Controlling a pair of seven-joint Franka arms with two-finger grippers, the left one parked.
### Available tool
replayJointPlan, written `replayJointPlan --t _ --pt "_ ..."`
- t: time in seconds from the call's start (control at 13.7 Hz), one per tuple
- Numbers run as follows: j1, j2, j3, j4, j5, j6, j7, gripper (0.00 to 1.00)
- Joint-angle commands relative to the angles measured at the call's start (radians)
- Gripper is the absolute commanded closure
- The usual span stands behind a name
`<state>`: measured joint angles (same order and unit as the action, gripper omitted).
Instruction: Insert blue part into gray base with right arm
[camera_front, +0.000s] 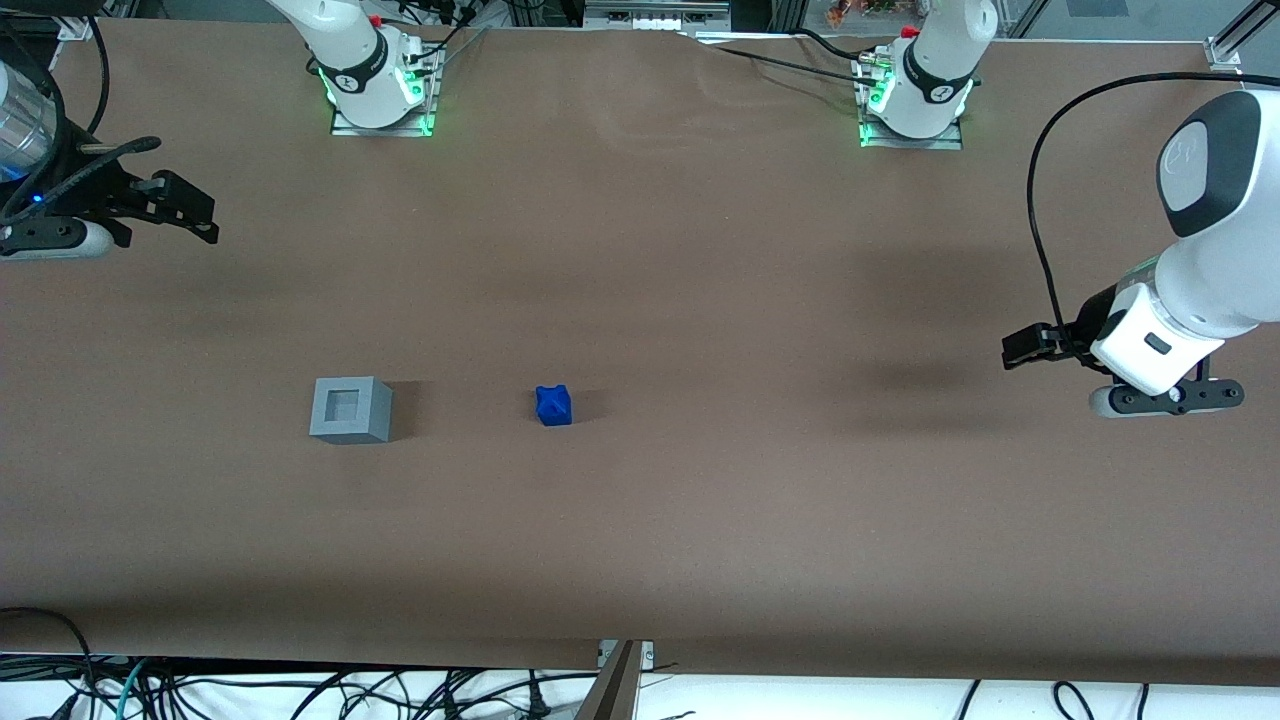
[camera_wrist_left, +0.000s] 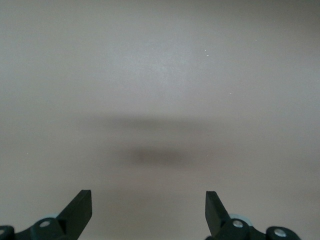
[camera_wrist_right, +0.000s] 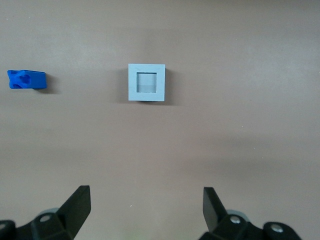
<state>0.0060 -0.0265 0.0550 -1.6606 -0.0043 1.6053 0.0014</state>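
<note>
The gray base (camera_front: 350, 410) stands on the brown table (camera_front: 700, 520), its square recess facing up and empty. The blue part (camera_front: 553, 405) lies on the table beside it, toward the parked arm's end, a couple of base widths away. My right gripper (camera_front: 203, 212) hangs above the table at the working arm's end, farther from the front camera than the base. It is open and empty. In the right wrist view the gripper (camera_wrist_right: 146, 196) has its fingers wide apart, with the base (camera_wrist_right: 146, 83) and the blue part (camera_wrist_right: 26, 80) well ahead of them.
Two arm mounts (camera_front: 380, 95) (camera_front: 912, 105) with green lights stand at the table's edge farthest from the front camera. Loose cables (camera_front: 300, 690) lie below the near edge. The left wrist view shows only bare table (camera_wrist_left: 160, 100).
</note>
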Motion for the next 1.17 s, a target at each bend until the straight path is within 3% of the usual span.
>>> replayJointPlan --t 0.0,1.1 --pt "-0.012 0.002 0.012 0.013 -0.005 -0.004 -0.012 0.01" --pt "-0.012 0.016 0.022 0.001 0.001 -0.007 -0.015 0.01"
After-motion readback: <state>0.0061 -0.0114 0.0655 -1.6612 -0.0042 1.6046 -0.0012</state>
